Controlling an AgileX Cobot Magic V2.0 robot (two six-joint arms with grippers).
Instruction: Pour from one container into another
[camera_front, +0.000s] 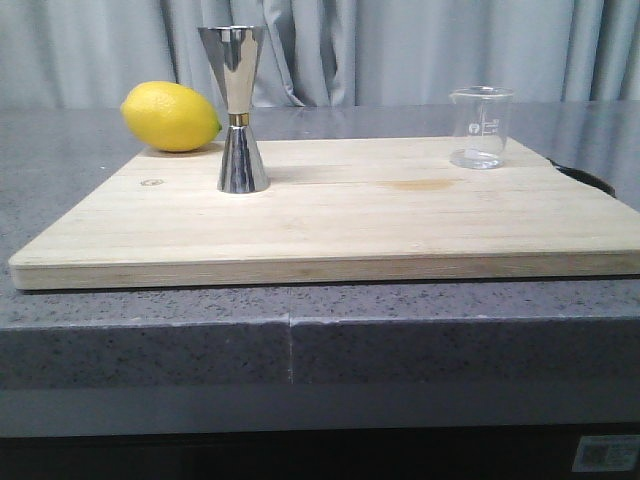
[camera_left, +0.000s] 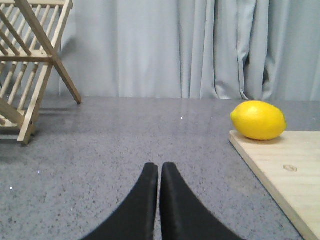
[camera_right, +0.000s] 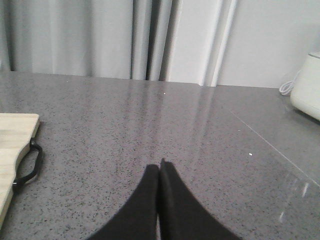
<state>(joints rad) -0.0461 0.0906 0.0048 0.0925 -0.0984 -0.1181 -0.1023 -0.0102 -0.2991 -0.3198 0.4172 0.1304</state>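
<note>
A small clear glass beaker (camera_front: 481, 127) with white markings stands upright at the back right of the wooden cutting board (camera_front: 340, 225). The shiny hourglass jigger (camera_front: 240, 108) with a gold waist band stands upright on the board's back left. Neither gripper shows in the front view. My left gripper (camera_left: 159, 167) is shut and empty above the grey counter, left of the board. My right gripper (camera_right: 159, 166) is shut and empty above the counter, right of the board. Beaker and jigger are out of both wrist views.
A yellow lemon (camera_front: 170, 116) lies at the board's back left corner, also the lemon (camera_left: 258, 120) in the left wrist view. A wooden dish rack (camera_left: 30, 65) stands far left. The board's black handle (camera_right: 27, 167) sticks out at its right end. A white appliance (camera_right: 307, 87) sits far right.
</note>
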